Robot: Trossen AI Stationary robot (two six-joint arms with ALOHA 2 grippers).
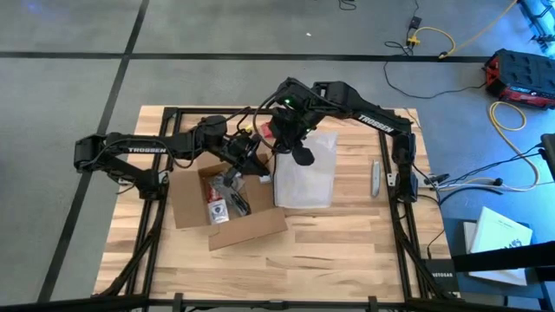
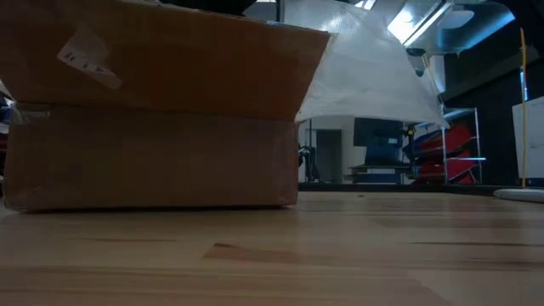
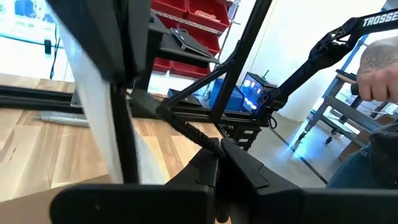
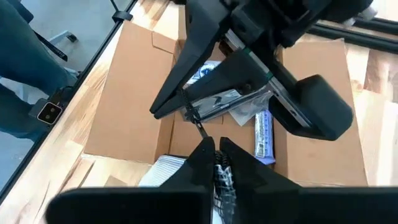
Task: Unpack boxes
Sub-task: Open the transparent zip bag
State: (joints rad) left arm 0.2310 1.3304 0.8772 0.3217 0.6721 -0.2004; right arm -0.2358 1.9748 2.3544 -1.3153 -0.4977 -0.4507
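The brown cardboard box (image 1: 227, 206) lies open on the table, left of the middle, with small packets (image 4: 219, 102) inside. My left gripper (image 3: 217, 152) hangs over the box's far right corner (image 1: 257, 161), shut on a thin black cord (image 3: 180, 124). My right gripper (image 4: 216, 149) slants down toward it from the far right (image 1: 277, 149), shut. A clear, silvery plastic bag (image 1: 305, 173) sits just right of the box. In the low view the bag (image 2: 374, 76) stands up behind the box with its lower edge off the table. My left gripper pinches one end of the black cord (image 3: 210, 143) between its fingertips, held about level above the box. The cord runs away from it, off the table, toward my right gripper. My right gripper comes slanting down from the far right. Crinkled clear plastic of the bag (image 4: 221, 180) shows between its shut fingers. The cord's other end (image 4: 202, 132) reaches its fingertips; whether they also hold it cannot be told.
A grey utility knife (image 1: 376, 178) lies on the table to the right of the bag. The box's near flap (image 1: 247, 227) lies spread toward the near edge. Bare wood reaches along the near side (image 1: 347, 251). A person's arm (image 3: 379, 65) shows beyond the table.
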